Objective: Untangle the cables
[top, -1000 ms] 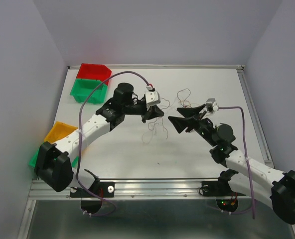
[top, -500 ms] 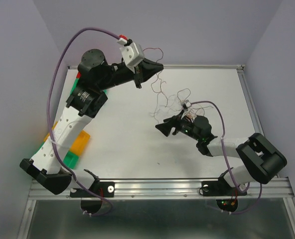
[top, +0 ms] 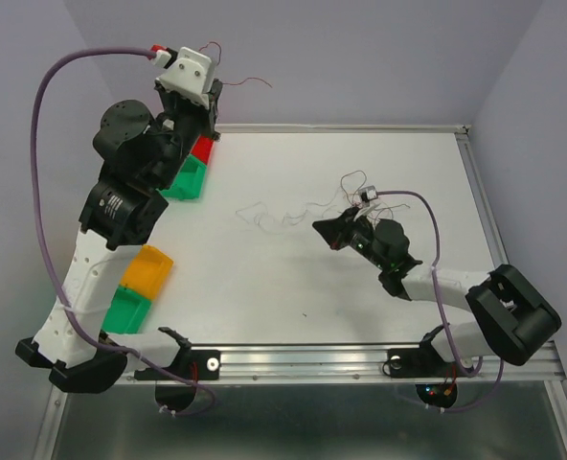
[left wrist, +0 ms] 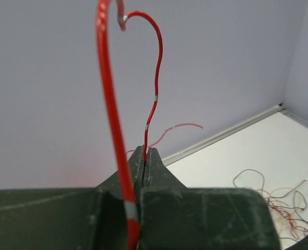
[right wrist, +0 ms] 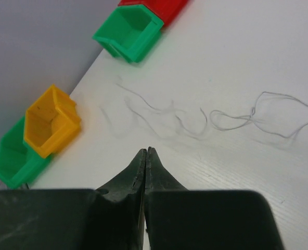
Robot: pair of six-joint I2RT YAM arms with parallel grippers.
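Top external: left end effector high near back wall, jaws pinched on red wire. Right end effector low over tabletop, jaws together. Small tangle just behind it, whitish-grey strands loose beyond its tip.
Left wrist: fingers closed on red wire curling upward. Tangle lies on tabletop, lower right.
Right wrist: jaws shut, nothing visibly held. Whitish-grey strands ahead. Green bin and yellow bin at tabletop edge.

Left tool hangs high, pinched closed; right tool low, closed too.
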